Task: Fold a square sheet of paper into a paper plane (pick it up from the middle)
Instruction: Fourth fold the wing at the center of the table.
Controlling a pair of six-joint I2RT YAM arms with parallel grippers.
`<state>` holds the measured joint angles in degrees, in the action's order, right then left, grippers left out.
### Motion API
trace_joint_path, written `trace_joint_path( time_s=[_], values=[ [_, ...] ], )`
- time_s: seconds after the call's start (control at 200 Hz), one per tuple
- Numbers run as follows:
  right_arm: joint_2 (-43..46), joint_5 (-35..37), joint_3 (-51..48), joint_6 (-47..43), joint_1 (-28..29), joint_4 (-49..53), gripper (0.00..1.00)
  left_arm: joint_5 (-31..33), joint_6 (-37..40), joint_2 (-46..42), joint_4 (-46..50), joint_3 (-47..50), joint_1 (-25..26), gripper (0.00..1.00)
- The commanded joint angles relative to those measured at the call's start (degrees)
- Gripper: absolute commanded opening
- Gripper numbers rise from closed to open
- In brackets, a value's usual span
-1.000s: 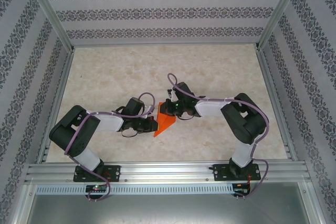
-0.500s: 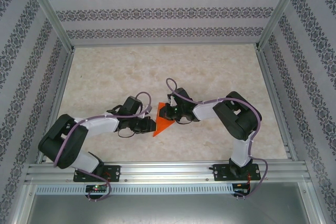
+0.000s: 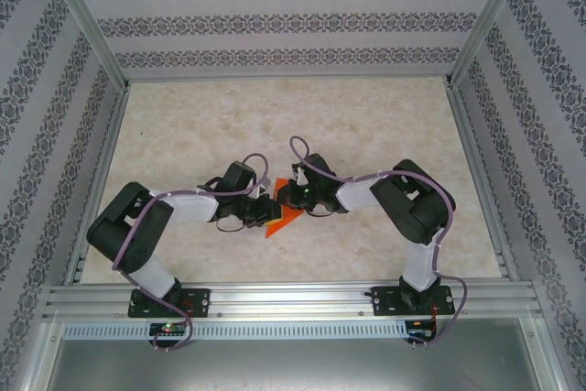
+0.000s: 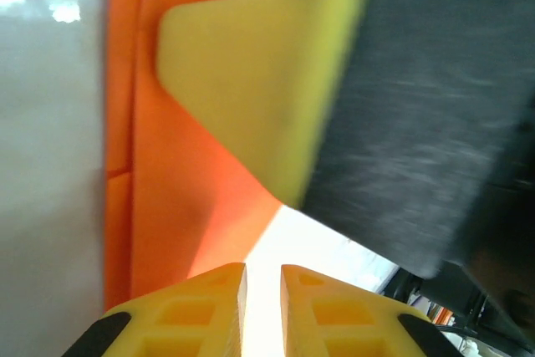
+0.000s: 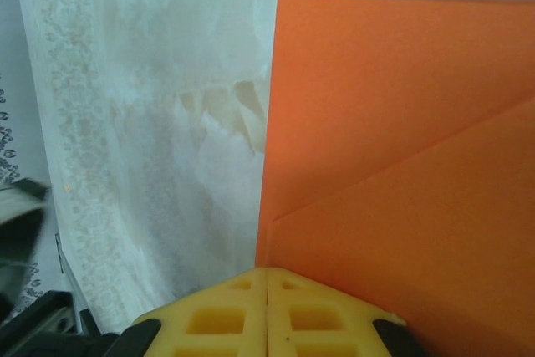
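The square sheet of paper (image 3: 286,222) is bright orange and lies folded on the table between the two grippers, with a diagonal flap showing in the right wrist view (image 5: 401,123). My right gripper (image 3: 286,195) is shut, its tips (image 5: 267,273) resting at the paper's straight edge. My left gripper (image 3: 267,211) sits low at the paper's left side; its yellow tips (image 4: 263,269) stand slightly apart with bare table showing through the gap. In the left wrist view the paper (image 4: 184,198) lies under the right gripper's yellow finger (image 4: 259,81).
The marble-look table top (image 3: 366,116) stretches out beyond the arms. Patterned walls and aluminium posts (image 3: 87,25) enclose it, and a metal rail (image 3: 293,299) runs along the near edge by the arm bases.
The left gripper's jaws have parted a little and its arm has risen slightly. The right arm has settled lower on the paper.
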<state>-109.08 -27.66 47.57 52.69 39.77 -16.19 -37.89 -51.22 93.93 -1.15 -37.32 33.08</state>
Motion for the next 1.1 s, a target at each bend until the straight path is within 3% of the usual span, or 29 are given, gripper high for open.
trace_joint_path(
  time_s=[0.0,0.14,0.41,0.769,1.099],
  values=[
    [-3.1,4.5,-2.0,-0.4,0.6,2.8,0.08,-0.7,-1.6,2.3,-3.6,1.6,0.0,0.2],
    [-3.1,4.9,-2.1,-0.6,0.6,3.3,0.08,1.6,-0.2,2.2,-0.7,4.6,0.0,0.21],
    [-2.6,5.9,-1.1,-1.5,0.6,5.6,0.09,-1.1,2.6,-1.0,2.2,9.6,0.0,0.22],
    [-2.6,6.6,-0.7,-1.9,0.5,7.0,0.1,-2.5,8.2,-3.7,13.0,9.6,0.0,0.25],
    [-2.6,6.7,-0.9,-1.9,0.5,7.1,0.11,-2.6,8.0,-7.3,15.2,11.7,0.0,0.26]
  ],
)
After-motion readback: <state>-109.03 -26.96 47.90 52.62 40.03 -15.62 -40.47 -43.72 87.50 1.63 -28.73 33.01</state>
